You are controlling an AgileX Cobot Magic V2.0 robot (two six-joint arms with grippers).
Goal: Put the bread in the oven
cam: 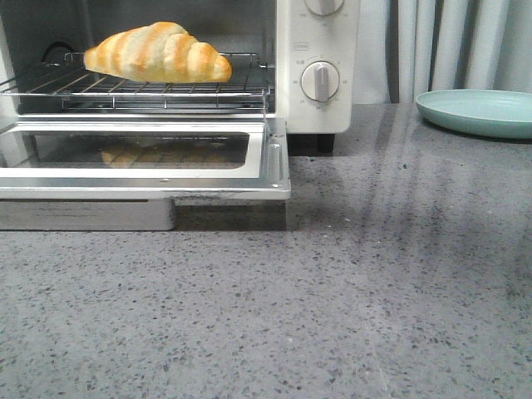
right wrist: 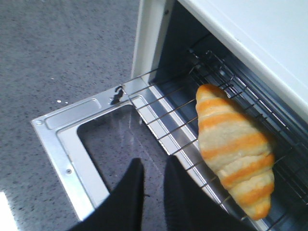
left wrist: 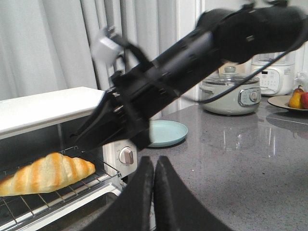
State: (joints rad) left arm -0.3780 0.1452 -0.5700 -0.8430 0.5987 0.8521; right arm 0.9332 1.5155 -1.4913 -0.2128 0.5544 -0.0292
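The bread (cam: 158, 52), golden-orange with pale stripes, lies on the wire rack (cam: 83, 87) inside the cream-white oven (cam: 291, 91). The oven's glass door (cam: 273, 162) hangs open and flat. No gripper shows in the front view. In the right wrist view my right gripper (right wrist: 153, 162) hovers over the open door (right wrist: 62, 144), slightly open and empty, just beside the bread (right wrist: 236, 149). In the left wrist view my left gripper (left wrist: 154, 162) is shut and empty, off the oven's dial side, with the bread (left wrist: 45, 173) on the rack and the right arm (left wrist: 183, 62) reaching over the oven.
A teal plate (cam: 478, 112) sits on the grey counter at the back right, right of the oven's dials (cam: 320, 81). In the left wrist view a rice cooker (left wrist: 231, 94) and a plate of fruit (left wrist: 293, 101) stand farther off. Curtains hang behind.
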